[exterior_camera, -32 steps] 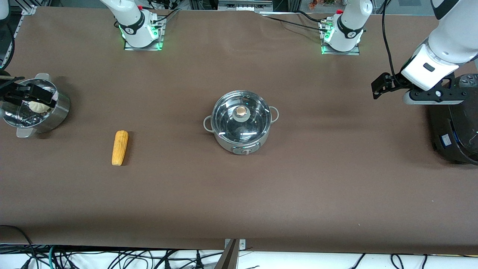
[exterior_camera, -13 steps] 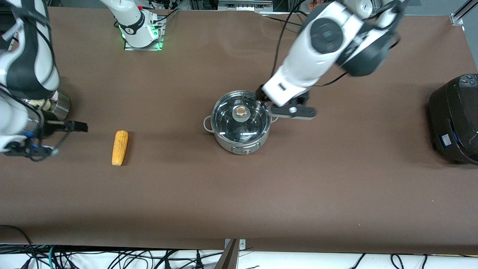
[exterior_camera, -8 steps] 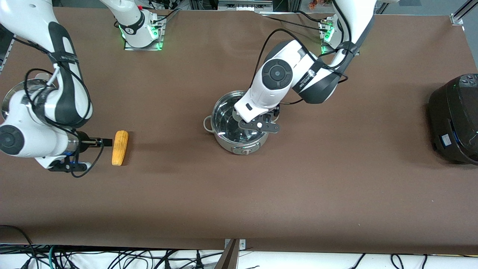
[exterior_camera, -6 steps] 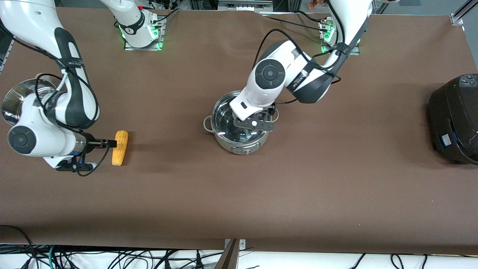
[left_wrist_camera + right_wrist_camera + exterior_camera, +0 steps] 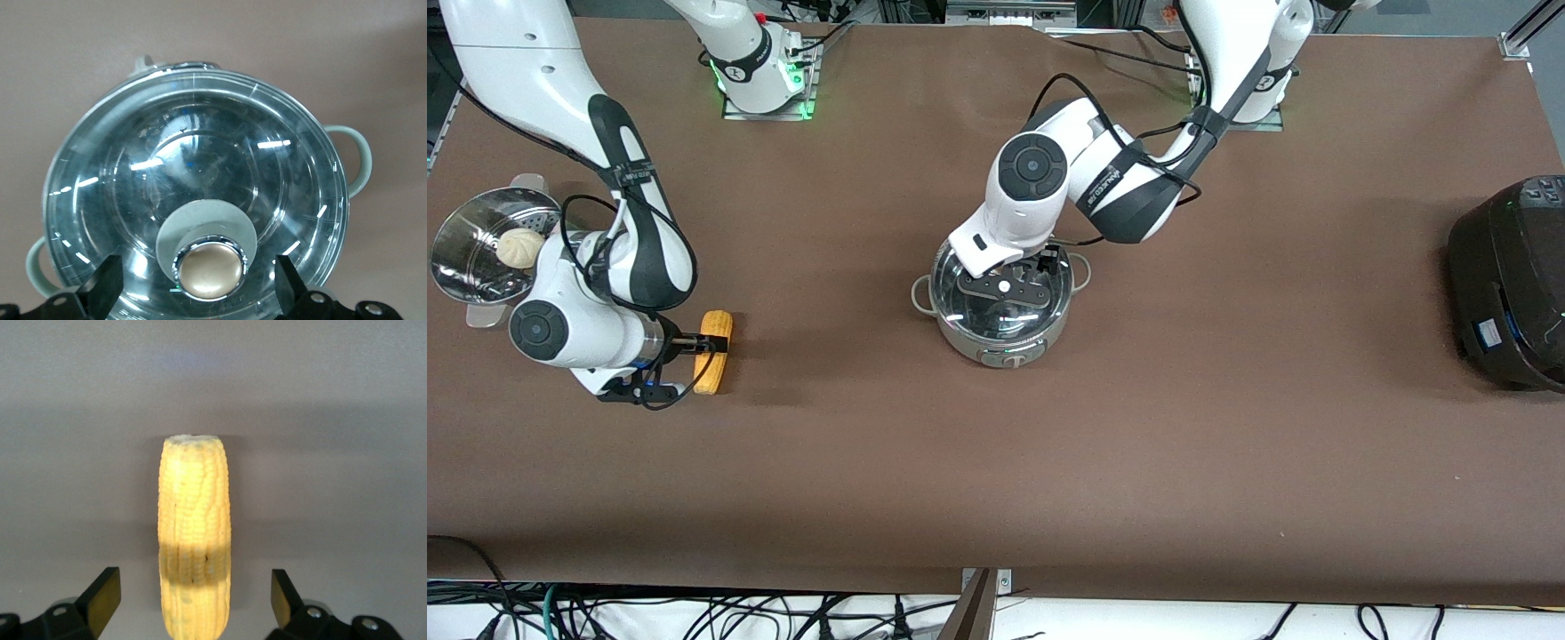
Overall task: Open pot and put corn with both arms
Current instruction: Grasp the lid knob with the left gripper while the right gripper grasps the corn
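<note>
**Two grippers poised over pot and corn**

Left gripper (image 5: 200, 293), fingers spread wide, hangs over the glass lid (image 5: 1000, 298) of the stainless-steel pot (image 5: 1002, 342) at mid-table, straddling the lid knob (image 5: 208, 270) without touching it. Right gripper (image 5: 193, 603), equally wide, straddles the corn cob (image 5: 713, 351), which lies on the brown tabletop (image 5: 1227, 427) toward the right arm's end, near a steamer basket (image 5: 463, 267) holding a bun (image 5: 520, 244).

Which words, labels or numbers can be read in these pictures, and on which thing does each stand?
None can be read.
Left arm's black band: white lettering, too small to read.
Right arm's black band: white lettering, too small.
Black cooker: blue sticker, too small.
Pot, corn: no text.
</note>
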Available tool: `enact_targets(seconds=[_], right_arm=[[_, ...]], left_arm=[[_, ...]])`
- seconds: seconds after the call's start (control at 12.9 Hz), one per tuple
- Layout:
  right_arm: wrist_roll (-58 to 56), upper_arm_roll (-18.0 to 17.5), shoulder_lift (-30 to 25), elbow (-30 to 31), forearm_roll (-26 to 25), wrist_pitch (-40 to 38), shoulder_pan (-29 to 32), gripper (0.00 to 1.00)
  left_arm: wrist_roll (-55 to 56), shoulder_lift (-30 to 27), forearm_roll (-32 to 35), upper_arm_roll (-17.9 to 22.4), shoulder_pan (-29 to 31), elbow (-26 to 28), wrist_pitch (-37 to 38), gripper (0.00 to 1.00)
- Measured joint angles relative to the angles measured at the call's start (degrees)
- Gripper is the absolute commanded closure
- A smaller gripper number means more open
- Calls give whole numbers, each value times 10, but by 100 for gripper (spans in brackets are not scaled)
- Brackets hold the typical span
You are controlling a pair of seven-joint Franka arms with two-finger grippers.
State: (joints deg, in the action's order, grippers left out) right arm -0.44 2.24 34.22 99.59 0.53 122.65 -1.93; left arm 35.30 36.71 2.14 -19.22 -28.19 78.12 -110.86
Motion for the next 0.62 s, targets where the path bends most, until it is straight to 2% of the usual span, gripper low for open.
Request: enact_targets(seconds=[0.08,0.16,0.23,0.31,0.39,0.62], right_arm=[[0,0,3,0,0,5,0,0],[0,0,6,0,0,8,0,0],[0,0,7,0,0,9,0,0],[0,0,8,0,0,10,0,0],[0,0,8,0,0,10,0,0],[0,0,9,0,1,12,0,0]], left_arm=[[0,3,2,0,-3,0,0,11],[0,6,12,1,-5,0,-1,27],[0,8,30,1,-6,0,-2,52],[0,9,38,1,-6,0,-3,67],[1,9,38,-1,-7,-1,-6,68],[17,9,41,-2,-11,-5,-8,87]])
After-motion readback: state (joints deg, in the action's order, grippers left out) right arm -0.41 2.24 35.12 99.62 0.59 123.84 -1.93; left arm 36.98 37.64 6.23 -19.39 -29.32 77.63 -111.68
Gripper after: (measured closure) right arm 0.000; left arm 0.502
